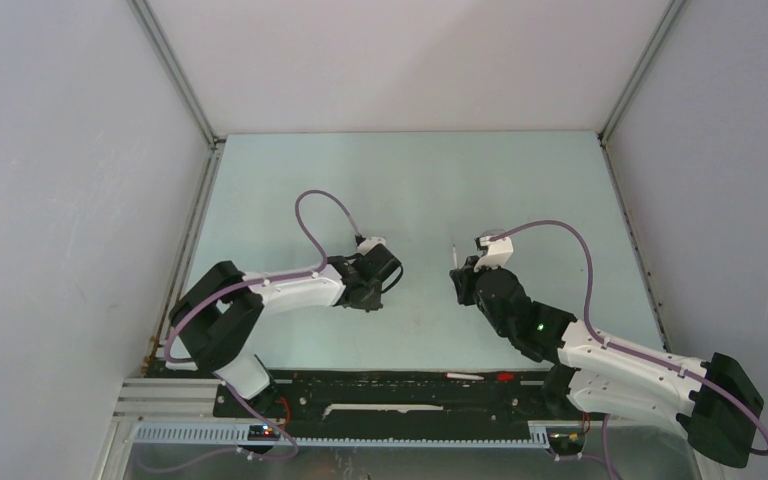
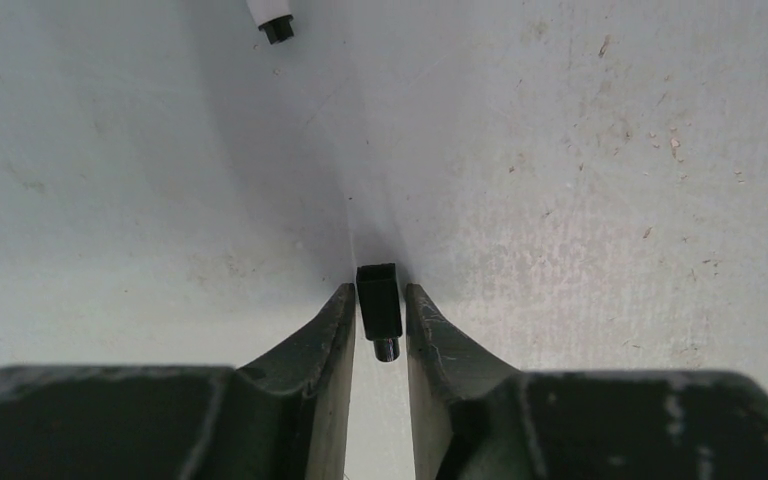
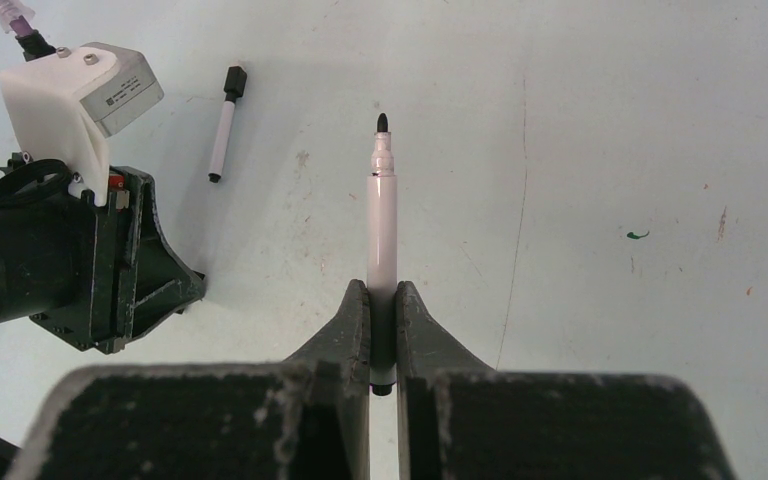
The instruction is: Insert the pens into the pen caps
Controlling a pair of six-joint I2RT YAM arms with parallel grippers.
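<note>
Jaws of the right gripper [image 3: 382, 290] are clamping a thin white plastic pen barrel [image 3: 381, 220], uncapped; those of the left gripper [image 2: 380, 302] are flanking a tiny black cylindrical cap [image 2: 377, 285], grip unclear.

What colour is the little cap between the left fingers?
Black; the cap shows best in the left wrist view.

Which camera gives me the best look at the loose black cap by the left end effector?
Left wrist: the pen cap sits centered between the left end effector's fingers, sharp against the table. Top external hides it under that end effector; right wrist shows the left arm, not the cap.
</note>
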